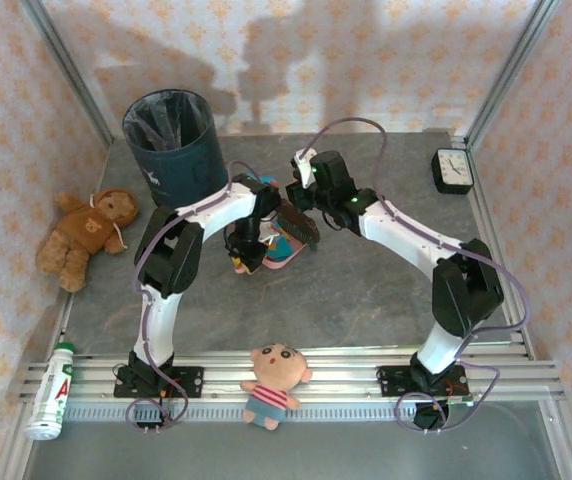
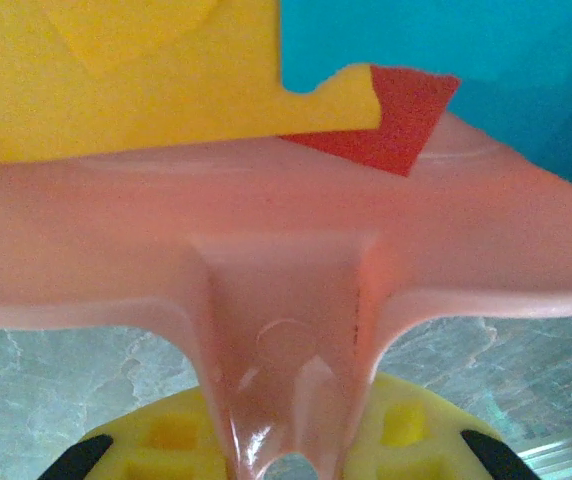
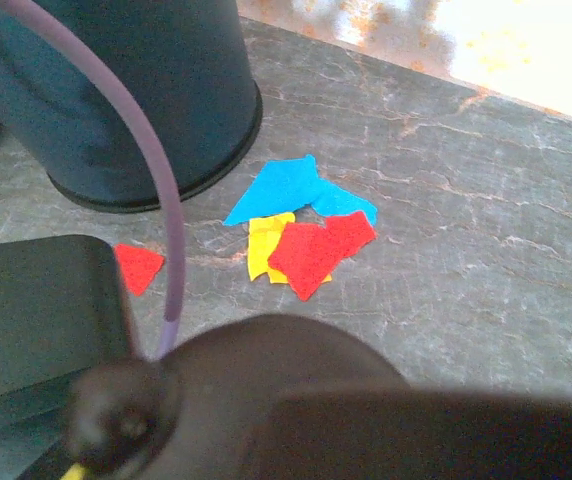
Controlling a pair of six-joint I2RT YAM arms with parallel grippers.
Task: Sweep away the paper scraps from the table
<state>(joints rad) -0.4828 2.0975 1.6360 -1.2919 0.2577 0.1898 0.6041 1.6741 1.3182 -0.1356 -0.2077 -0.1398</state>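
Arching inward, both arms meet: left tool [image 2: 286,462] clamps pink dustpan [image 2: 286,250] handle; right tool [image 1: 301,207] grips dark brush [image 1: 304,229].

1. The left arm [image 1: 171,265] and right arm [image 1: 406,235] are glossy white tubes joined by chunky black joint housings.
2. A thin lilac cable [image 1: 351,122] loops along each arm.
3. Black base blocks [image 1: 156,378] show at 7 and 5 o'clock in the top view.
4. A small green light [image 1: 354,200] glows on the right arm's black wrist.
5. The left gripper [image 2: 284,465] has yellow moulded pads with square recesses and black fingers [image 2: 78,460].
6. The rounded dark brush [image 3: 296,400] sits at 6 o'clock in the right wrist view.
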